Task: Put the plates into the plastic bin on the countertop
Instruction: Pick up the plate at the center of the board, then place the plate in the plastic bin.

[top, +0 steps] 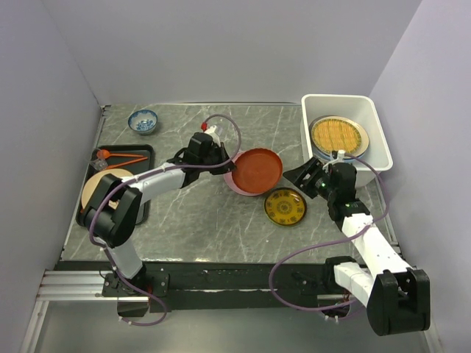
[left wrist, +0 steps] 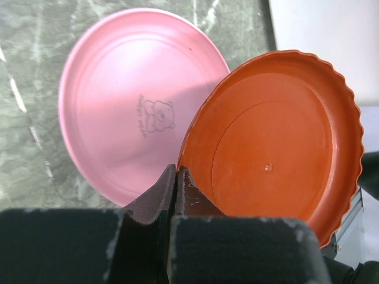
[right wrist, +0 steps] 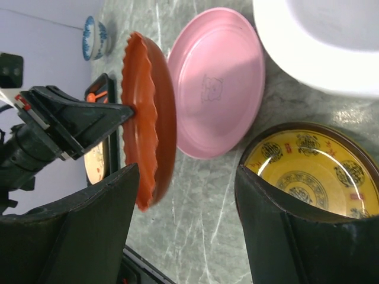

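**Item in hand.** The red-orange plate (top: 257, 170) is off the countertop (top: 191, 213). It is pinched at its scalloped rim and tilted, and the right wrist view shows it nearly edge-on. It hangs over the pink plate (left wrist: 136, 106), which lies flat on the countertop with a small bear mark at its centre. In the top view the red-orange plate hides most of the pink one.

**Other plates.** The small yellow-patterned plate (top: 285, 207) lies flat, just beside the pink plate on the bin side. A cream plate (top: 103, 187) rests on the black tray (top: 143, 151) at the far left. One yellow ribbed plate (top: 338, 136) lies inside the plastic bin (top: 338, 103), which stands at the right rear of the countertop.

**Grippers.** The left gripper (left wrist: 174, 189) has its fingers clamped tight on the near rim of the red-orange plate, with no gap visible. The right gripper (right wrist: 183, 219) is spread wide and holds nothing. It is poised between the bin and the yellow-patterned plate.

**Step assessed.** This is judged to be the handover of the red-orange plate from the left gripper to the right.

**Next move.**
- The plate must travel right and rearward, and rise enough to clear the bin wall.
- It should be held at the rim by the right gripper before the left gripper lets go.
- The right arm is there to take the plate and needs to close on its rim.
- The grip is a single-edge pinch, so slip or swing is a risk if the plate is moved abruptly.
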